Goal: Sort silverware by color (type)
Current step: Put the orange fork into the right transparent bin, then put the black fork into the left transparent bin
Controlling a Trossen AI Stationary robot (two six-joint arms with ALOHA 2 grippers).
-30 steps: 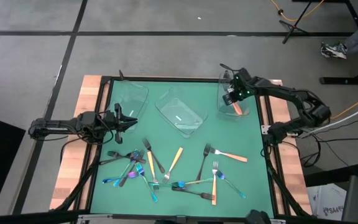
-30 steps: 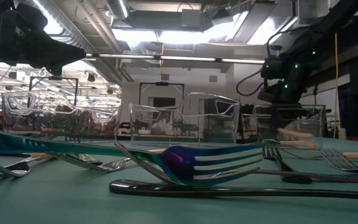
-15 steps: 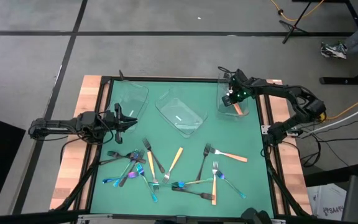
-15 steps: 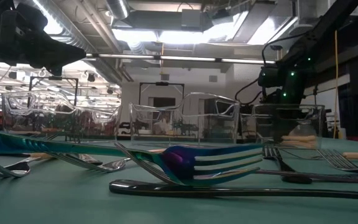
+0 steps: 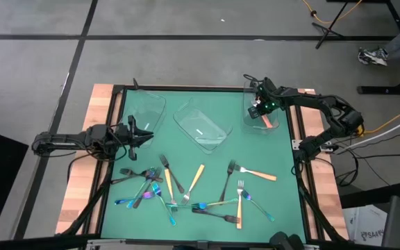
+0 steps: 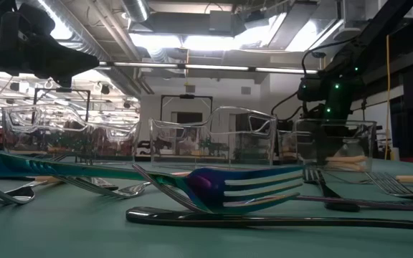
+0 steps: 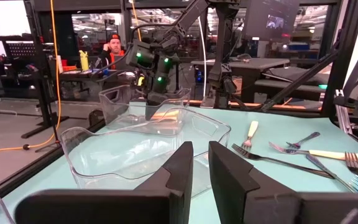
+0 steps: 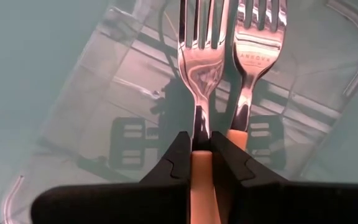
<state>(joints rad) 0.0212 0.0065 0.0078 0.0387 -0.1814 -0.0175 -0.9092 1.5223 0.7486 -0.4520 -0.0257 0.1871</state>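
The right gripper [image 5: 260, 109] has dropped lower into the right tray [image 5: 250, 89] over the last second, and its arm has folded in closer to the counter [image 5: 283, 208]; in the low view it now hangs just above the tray floor, where before it stood higher over the rim. It is clamped nearly closed on a tan-handled fork [image 8: 199, 74], which the right wrist view shows pinched at the neck, tines pointing away, right beside a second fork [image 8: 252, 56] of the same kind already lying in the tray. Whether the held fork touches the tray bottom yet is hard to judge from these views; it looks very close. That puts this fork at the point of delivery, so letting go is likely the next step, and the tan-handled kind is collecting in this tray. The left gripper [image 7: 199, 163] waits at the counter's left edge beside the left tray [image 5: 146, 107], fingers a narrow gap apart and empty. The middle tray [image 5: 201, 125] holds no utensil that I can see. Most of the silverware [image 5: 186, 191], dark, iridescent and tan-handled, lies scattered on the near half of the counter, so the sort is at an early stage.
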